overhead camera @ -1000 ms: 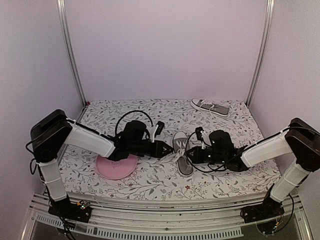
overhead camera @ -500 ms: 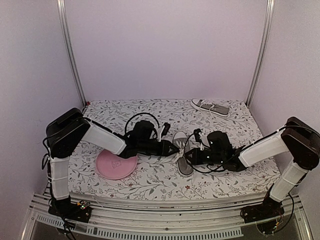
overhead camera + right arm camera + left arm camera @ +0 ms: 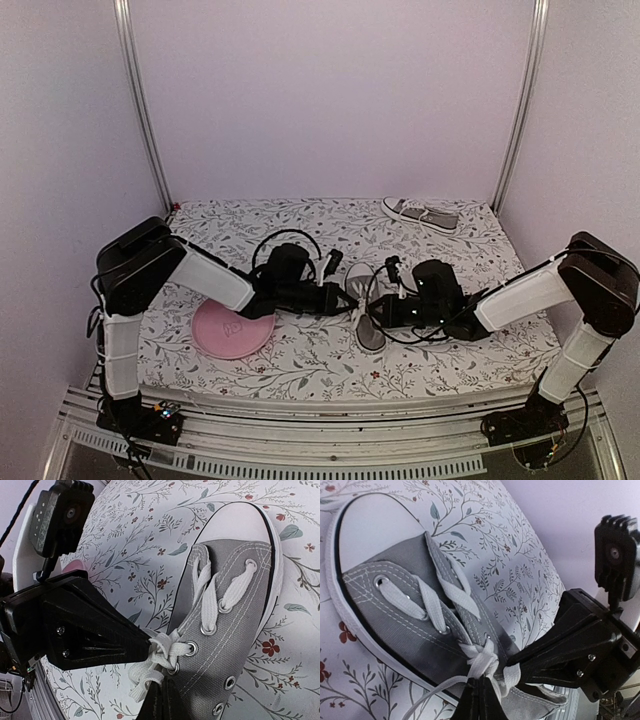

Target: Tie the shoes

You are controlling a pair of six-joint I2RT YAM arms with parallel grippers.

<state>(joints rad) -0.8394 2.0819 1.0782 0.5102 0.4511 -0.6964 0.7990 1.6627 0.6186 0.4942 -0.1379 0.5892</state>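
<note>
One of the shoes (image 3: 366, 318), grey canvas with a white toe cap, lies mid-table between both arms. Its white lace (image 3: 482, 661) is bunched in a loose knot over the upper eyelets. My left gripper (image 3: 480, 686) comes in from the shoe's left side and is shut on the lace at that knot. From the opposite side, my right gripper (image 3: 163, 689) is shut on a lace loop (image 3: 145, 674) just below the knot (image 3: 167, 647). The two fingertips nearly meet (image 3: 360, 306). The other shoe (image 3: 422, 214) lies at the back right.
A round pink plate (image 3: 232, 332) rests on the floral tablecloth under my left forearm. Metal frame posts (image 3: 140, 110) rise at the back corners. A loose lace end (image 3: 427, 700) trails off the shoe's side toward the cloth.
My left arm has reached right to the shoe, and its jaws have closed on the lace at the knot. The right gripper has stayed shut on its lace loop.
</note>
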